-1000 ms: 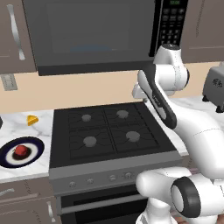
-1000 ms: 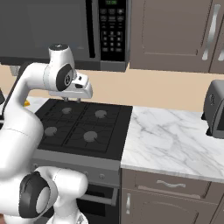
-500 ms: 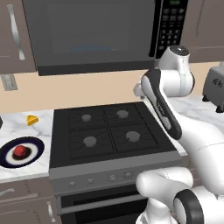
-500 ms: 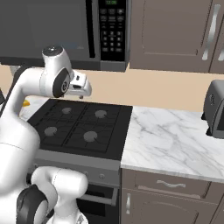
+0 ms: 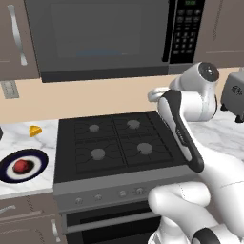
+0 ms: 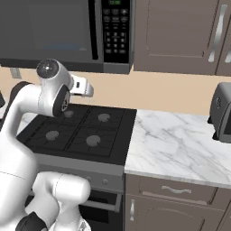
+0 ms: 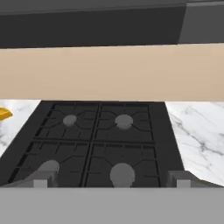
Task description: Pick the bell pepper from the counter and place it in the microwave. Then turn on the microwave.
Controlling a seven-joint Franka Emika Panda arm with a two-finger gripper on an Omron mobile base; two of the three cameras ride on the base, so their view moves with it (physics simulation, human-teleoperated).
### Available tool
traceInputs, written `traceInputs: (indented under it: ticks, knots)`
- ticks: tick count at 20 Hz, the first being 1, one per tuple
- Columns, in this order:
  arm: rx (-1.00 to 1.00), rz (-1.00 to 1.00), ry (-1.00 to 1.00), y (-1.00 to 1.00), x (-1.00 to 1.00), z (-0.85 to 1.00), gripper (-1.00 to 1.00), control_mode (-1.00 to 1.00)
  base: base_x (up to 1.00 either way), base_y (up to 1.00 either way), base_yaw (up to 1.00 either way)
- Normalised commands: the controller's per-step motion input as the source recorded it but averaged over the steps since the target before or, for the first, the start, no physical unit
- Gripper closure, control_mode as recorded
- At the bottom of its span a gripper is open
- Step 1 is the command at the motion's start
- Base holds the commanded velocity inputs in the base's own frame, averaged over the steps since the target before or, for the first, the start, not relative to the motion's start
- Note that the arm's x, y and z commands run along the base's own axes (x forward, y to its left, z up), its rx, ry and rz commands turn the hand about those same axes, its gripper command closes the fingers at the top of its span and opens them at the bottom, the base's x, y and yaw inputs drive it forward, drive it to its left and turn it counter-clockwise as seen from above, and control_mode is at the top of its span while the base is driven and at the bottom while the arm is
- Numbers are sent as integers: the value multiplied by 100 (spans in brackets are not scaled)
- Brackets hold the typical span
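Left base view first: one bell pepper [image 5: 21, 166], small and red, sits in the middle of one dark-rimmed plate [image 5: 10, 175] at the lower left of the frame, on the counter [image 5: 28, 185]. One yellow wedge [image 5: 34, 130] lies just above the plate, apart from it. Centre frame, one black stovetop [image 5: 116, 145] with four burners. Across the top, one microwave [image 5: 100, 38], door shut, keypad [image 5: 186, 31] at its right end. One silver toaster [image 5: 233, 90] peeks in at the right edge. The white arm bends up through the right half, well apart from the pepper.

Right base view: the microwave [image 6: 58, 31] fills the upper left, stovetop [image 6: 79, 133] below it, marble counter [image 6: 180, 146] stretching right, toaster [image 6: 222, 113] at the right edge. The gripper [image 6: 86, 88] sits left of centre, over the back of the stove; its jaws can't be read here.

Hand view: two fingertips [image 7: 40, 180] stand far apart at the bottom corners, nothing between them, four burners of the stovetop [image 7: 94, 140] ahead, the yellow wedge [image 7: 4, 114] at the left edge, the microwave's [image 7: 96, 26] underside along the top
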Motion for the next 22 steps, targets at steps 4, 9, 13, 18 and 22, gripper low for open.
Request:
traceInputs:
  ticks: [4, 9, 13, 18, 22]
  knots:
    - [1, 0, -5, -1, 0, 17, -100, -100, 0, 0, 0]
    - [0, 0, -12, 0, -2, 26, -100, -100, 0, 0, 0]
    - [0, 0, -8, 0, -4, 31, -100, -100, 0, 0, 0]
    - [0, 0, -6, -4, -8, 33, -100, -100, 0, 0, 0]
    - [0, -1, -1, -11, -9, 31, -100, -100, 0, 0, 0]
